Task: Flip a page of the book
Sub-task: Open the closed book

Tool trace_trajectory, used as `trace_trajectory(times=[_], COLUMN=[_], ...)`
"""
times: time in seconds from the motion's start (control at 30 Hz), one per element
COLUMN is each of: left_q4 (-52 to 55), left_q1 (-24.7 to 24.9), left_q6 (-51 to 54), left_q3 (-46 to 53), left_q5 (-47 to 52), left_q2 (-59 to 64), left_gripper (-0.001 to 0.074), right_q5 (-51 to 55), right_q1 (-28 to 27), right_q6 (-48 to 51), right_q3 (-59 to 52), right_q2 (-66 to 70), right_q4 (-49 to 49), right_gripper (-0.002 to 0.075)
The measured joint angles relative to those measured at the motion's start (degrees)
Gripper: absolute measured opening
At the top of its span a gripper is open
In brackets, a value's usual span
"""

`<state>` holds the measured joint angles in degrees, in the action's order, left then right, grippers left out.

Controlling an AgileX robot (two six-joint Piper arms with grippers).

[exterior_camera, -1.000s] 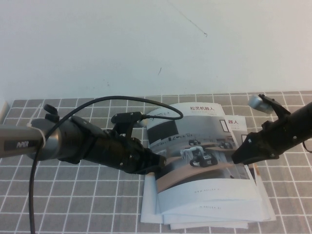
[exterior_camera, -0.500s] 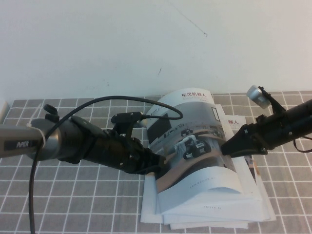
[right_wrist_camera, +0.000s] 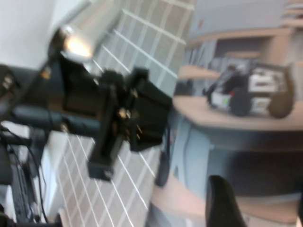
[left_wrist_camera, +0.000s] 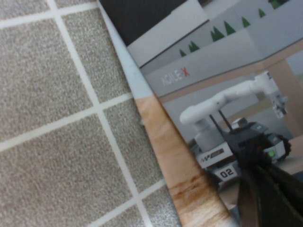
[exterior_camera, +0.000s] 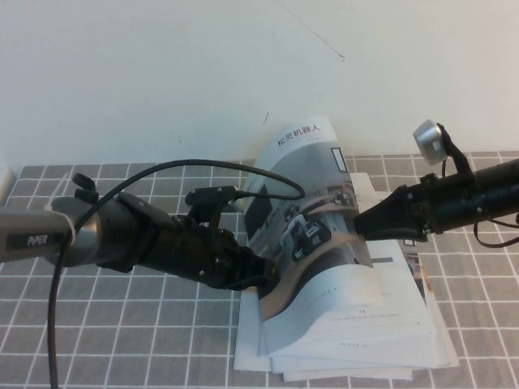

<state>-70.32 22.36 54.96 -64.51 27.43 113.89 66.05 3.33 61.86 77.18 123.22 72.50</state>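
Observation:
The book [exterior_camera: 312, 211] lies at the middle right of the checked cloth on top of similar booklets. Its photo cover stands lifted and curled over toward the left. A white inner page [exterior_camera: 397, 263] with small print shows under it. My right gripper [exterior_camera: 362, 224] is at the cover's raised right edge, open, the cover leaning on it. In the right wrist view the cover [right_wrist_camera: 236, 94] fills the right half of the frame, with one dark fingertip [right_wrist_camera: 222, 203] low against it. My left gripper [exterior_camera: 263, 274] is shut and presses the book's left edge down. The left wrist view shows its fingers [left_wrist_camera: 265, 194] on the cover photo [left_wrist_camera: 213, 94].
Spare booklets [exterior_camera: 349, 369] stick out below and right of the book. A grey checked cloth [exterior_camera: 122, 324] covers the table up to a white wall [exterior_camera: 162, 81]. A black cable [exterior_camera: 57, 284] loops over my left arm.
My right gripper has moved left and slightly up, taking the cover's right edge with it. The cover went from lying flat to standing curled. My left arm has not moved.

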Motion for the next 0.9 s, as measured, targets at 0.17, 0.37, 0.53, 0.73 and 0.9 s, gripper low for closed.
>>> trace_trajectory(times=[0.17,0.37,0.53,0.73,0.9], left_q4=[0.0,0.0,0.0,0.0,0.0], left_q1=[0.0,0.0,0.0,0.0,0.0], left_q6=[0.0,0.0,0.0,0.0,0.3], left_q3=[0.0,0.0,0.0,0.0,0.0], left_q5=[0.0,0.0,0.0,0.1,0.1], left_q2=[0.0,0.0,0.0,0.0,0.0], left_gripper=[-0.0003,-0.0003,-0.0003,-0.0003,-0.0003], right_q5=[0.1,0.3,0.4,0.4,0.4], right_q1=[0.0,0.0,0.0,0.2,1.4], right_q6=[1.6,1.6,1.6,1.6,1.6], right_q3=[0.0,0.0,0.0,0.0,0.0], right_q2=[0.0,0.0,-0.5,-2.8,-5.2], right_q4=[4.1,7.0,8.9,9.5,10.3], right_gripper=[0.0340,0.0340,0.0340,0.0340,0.0340])
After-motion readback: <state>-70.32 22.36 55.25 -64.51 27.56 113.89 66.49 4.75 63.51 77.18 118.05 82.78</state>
